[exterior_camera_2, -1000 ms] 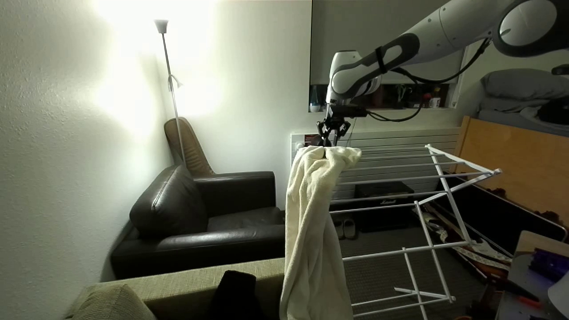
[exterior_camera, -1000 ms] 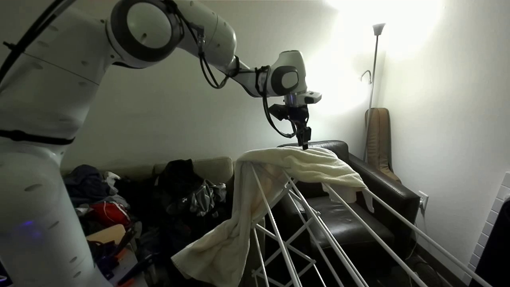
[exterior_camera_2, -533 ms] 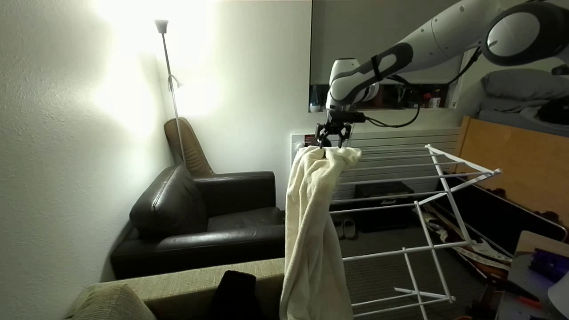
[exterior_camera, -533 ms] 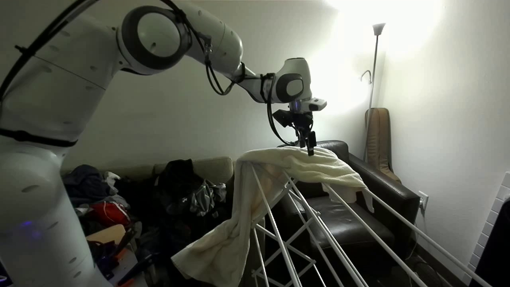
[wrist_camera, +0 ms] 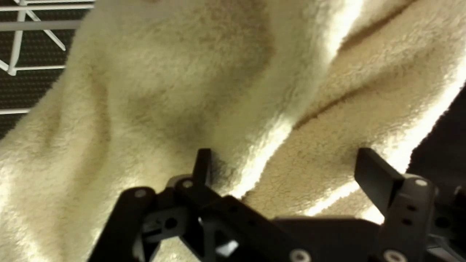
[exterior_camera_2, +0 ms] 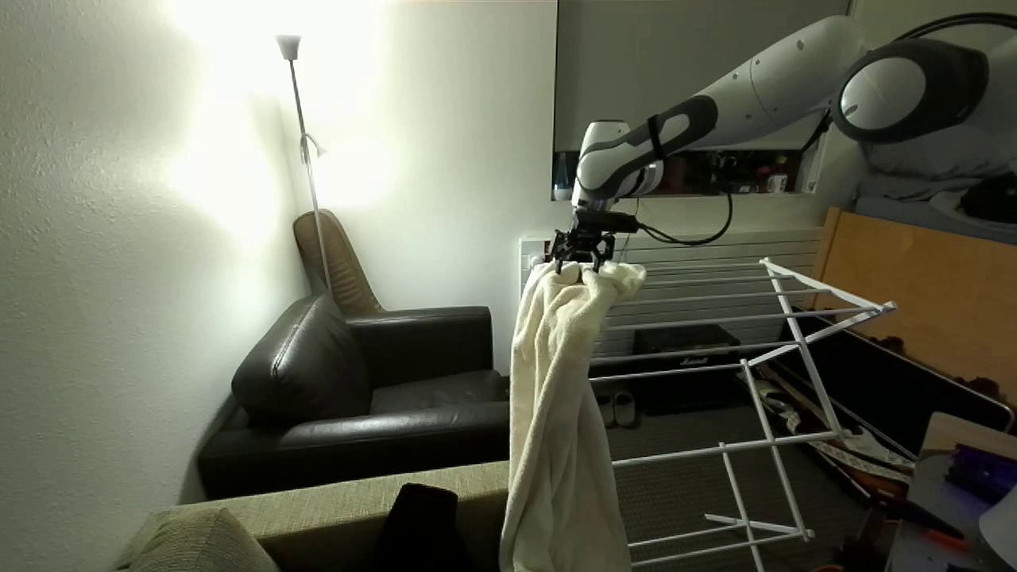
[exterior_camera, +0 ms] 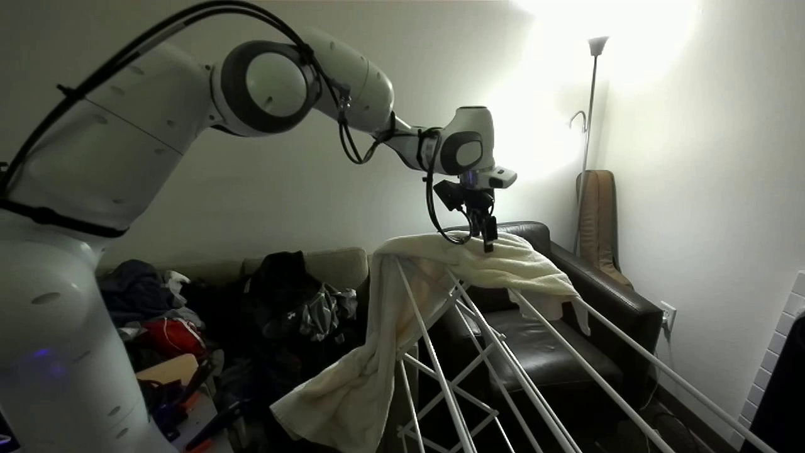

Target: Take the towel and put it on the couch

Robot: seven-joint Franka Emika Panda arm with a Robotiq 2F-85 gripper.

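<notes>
The gripper (wrist_camera: 285, 169), at the bottom of the wrist view, has its fingers (wrist_camera: 378, 178) set wide apart and clamps nothing; folds of the towel (wrist_camera: 153, 91) lie beneath. Fingertip contact cannot be confirmed. In an exterior view, the towel hangs at lower centre over the rack (exterior_camera_2: 769, 442), which extends rightward. The armchair (exterior_camera_2: 397, 429) occupies the left, the couch (exterior_camera_2: 342, 500) the lower left.

In both exterior views a slender grey cone-shaded floor lamp (exterior_camera_2: 307, 163) stands beside a tall brown case (exterior_camera_2: 342, 266), while in an exterior view a white thin-barred drying rack (exterior_camera_2: 801, 343) stands before a white horizontally grooved radiator (exterior_camera_2: 699, 250) and a black box (exterior_camera_2: 683, 389) lettered "Marshall".
</notes>
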